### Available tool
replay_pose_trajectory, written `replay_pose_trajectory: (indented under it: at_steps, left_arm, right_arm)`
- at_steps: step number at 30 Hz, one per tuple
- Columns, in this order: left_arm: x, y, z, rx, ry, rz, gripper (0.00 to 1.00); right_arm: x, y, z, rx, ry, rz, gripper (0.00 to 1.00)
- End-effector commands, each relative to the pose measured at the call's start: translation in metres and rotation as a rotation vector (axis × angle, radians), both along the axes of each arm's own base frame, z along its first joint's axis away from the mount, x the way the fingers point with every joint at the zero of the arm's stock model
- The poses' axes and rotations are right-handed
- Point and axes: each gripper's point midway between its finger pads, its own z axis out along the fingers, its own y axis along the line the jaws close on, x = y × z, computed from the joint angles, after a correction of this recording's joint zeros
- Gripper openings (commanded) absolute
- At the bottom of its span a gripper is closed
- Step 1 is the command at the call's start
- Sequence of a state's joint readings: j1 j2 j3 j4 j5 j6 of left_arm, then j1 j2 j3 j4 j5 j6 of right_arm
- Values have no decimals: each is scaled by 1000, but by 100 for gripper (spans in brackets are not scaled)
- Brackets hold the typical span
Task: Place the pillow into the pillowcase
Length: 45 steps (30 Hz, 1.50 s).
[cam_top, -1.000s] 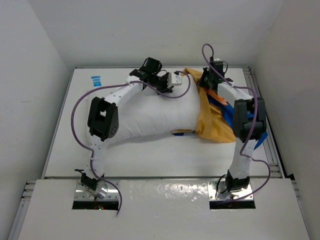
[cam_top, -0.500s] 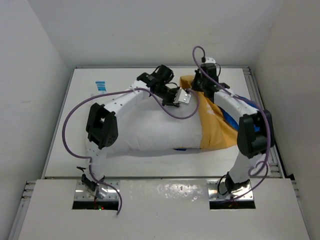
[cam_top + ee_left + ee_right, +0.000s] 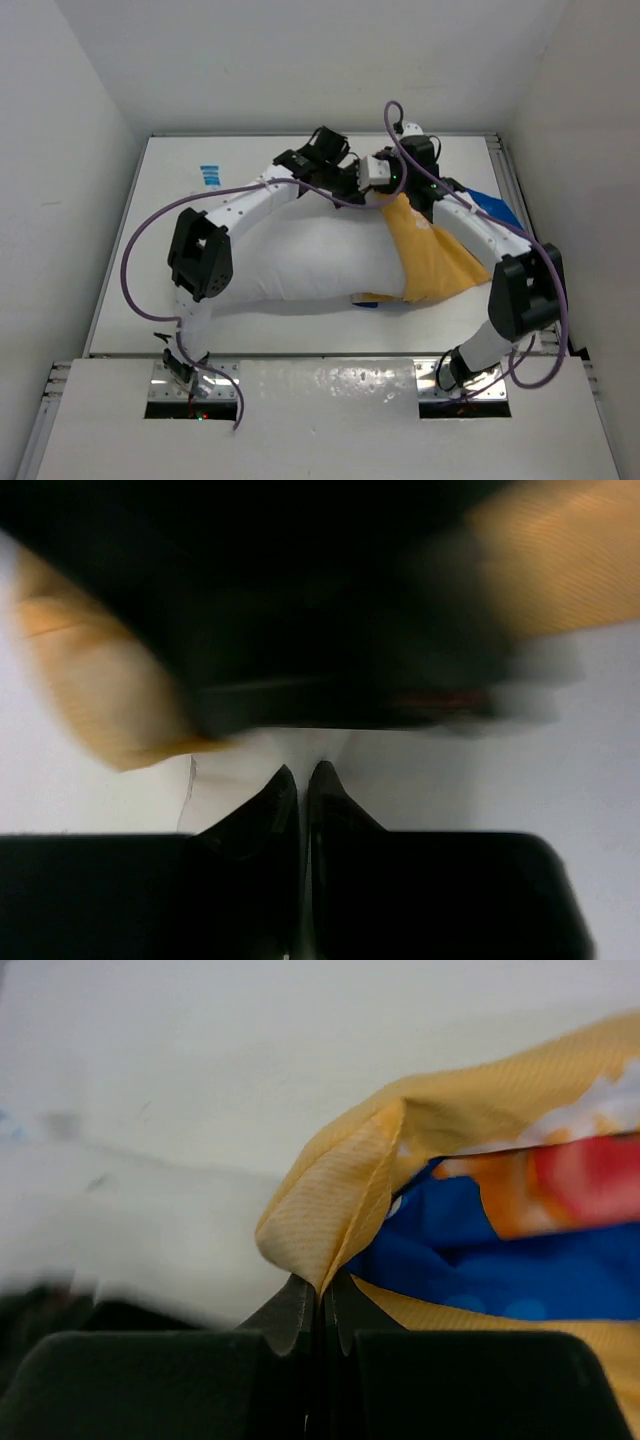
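Pillow (image 3: 310,250) judged soft and bulky, best taken at its 12 o'clock edge; right hand (image 3: 322,1288) pinches pillowcase (image 3: 340,1210) hem, left hand (image 3: 302,775) pressed together.

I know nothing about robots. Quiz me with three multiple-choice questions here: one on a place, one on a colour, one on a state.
1. Which end of the pillow does the pillowcase cover? A) left B) right C) neither
2. What colour is the fabric in the right gripper? A) green B) orange-yellow C) black
3. How is the right gripper? A) wide open B) shut on nothing C) shut on the pillowcase
Answers: 1 C, orange cloth lies under and beside the pillow's right end, not over it. 2 B, the wrist view shows an orange-yellow fold there. 3 C, it pinches that fold tight.
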<state>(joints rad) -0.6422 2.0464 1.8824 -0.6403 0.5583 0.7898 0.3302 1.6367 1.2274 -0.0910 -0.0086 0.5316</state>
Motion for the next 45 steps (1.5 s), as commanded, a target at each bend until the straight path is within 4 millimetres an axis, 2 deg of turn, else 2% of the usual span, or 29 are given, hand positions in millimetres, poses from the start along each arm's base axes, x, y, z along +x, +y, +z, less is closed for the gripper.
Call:
replay_pose_trajectory:
  at_steps: [1, 6, 7, 8, 9, 10, 12, 14, 15, 17, 18, 19, 21, 23, 24, 26, 27, 28, 29, 30, 31, 32, 33, 34, 36, 37, 38, 40, 45]
  left_arm:
    - [74, 24, 65, -221, -55, 316, 0]
    - [107, 41, 69, -265, -105, 462, 0]
    - [108, 43, 65, -274, -77, 490, 0]
    - [112, 47, 61, -274, -69, 508, 0]
    - [114, 49, 55, -269, -59, 520, 0]
    - [118, 54, 53, -260, -66, 542, 0]
    - [118, 59, 52, -243, -75, 547, 19]
    - [118, 68, 57, -226, -96, 537, 43]
    - [117, 71, 59, -221, -99, 533, 50]
    - [115, 80, 69, -211, -128, 516, 66]
    - [117, 87, 76, -199, -162, 502, 73]
    - [114, 89, 81, -194, -172, 488, 86]
    - [109, 95, 106, -186, -247, 429, 100]
    - [100, 102, 125, -151, -320, 372, 100]
    - [93, 101, 129, -138, -337, 333, 100]
    - [67, 101, 132, -44, -401, 188, 96]
    - [39, 109, 119, 47, -365, 104, 16]
    - [24, 108, 111, 151, -430, 2, 0]
    - [10, 112, 103, 209, -429, -43, 0]
    - [-14, 120, 95, 268, -399, -89, 0]
    - [-34, 122, 68, 335, -357, -150, 0]
    - [-44, 129, 58, 383, -342, -163, 1]
    - [-57, 135, 52, 407, -327, -173, 35]
    - [-75, 139, 24, 448, -262, -178, 68]
    - [-89, 142, 3, 446, -256, -148, 93]
    - [-98, 137, -4, 431, -247, -136, 100]
    - [-91, 129, -1, 396, -299, -108, 100]
    - [-100, 126, -15, 381, -294, -74, 100]
    - [-66, 130, -43, 409, -400, 77, 100]
  right_arm:
    - [-39, 40, 51, 160, -82, 145, 0]
    - [-67, 51, 28, 169, -9, 178, 5]
    - [-67, 51, 21, 171, 4, 176, 14]
    - [-66, 52, 18, 183, 16, 169, 37]
    - [-60, 53, 27, 197, 0, 171, 54]
    - [-54, 54, 24, 184, 8, 173, 70]
    - [-46, 43, 23, 135, 30, 142, 98]
    - [-28, 19, 38, 95, 1, 62, 99]
    - [-24, 10, 46, 95, -12, 37, 99]
    - [-21, -13, 63, 108, -51, -10, 99]
    - [-24, -19, 63, 104, -52, -19, 99]
    - [-27, -31, 74, 97, -78, -34, 99]
    - [-36, -42, 72, 61, -81, -38, 99]
    - [-51, -55, 66, 34, -56, -45, 98]
    - [-58, -58, 61, 21, -43, -37, 70]
    - [-77, -70, 50, 23, -2, -67, 0]
    - [-85, -77, 40, 17, 25, -86, 0]
    - [-98, -83, 29, 7, 41, -97, 8]
    - [-105, -88, 22, -4, 53, -111, 9]
    - [-110, -92, 14, -15, 63, -126, 64]
    - [-121, -99, -8, -40, 99, -148, 84]
    - [-127, -100, -9, -41, 88, -150, 98]
    - [-131, -98, -14, -39, 84, -145, 99]
    - [-139, -97, -26, -39, 94, -137, 99]
    - [-142, -97, -35, -46, 91, -148, 99]
    - [-144, -98, -42, -52, 103, -152, 99]
    - [-145, -96, -46, -60, 113, -144, 99]
    - [-146, -92, -54, -67, 135, -134, 95]
    - [-137, -68, -80, -38, 152, -78, 84]
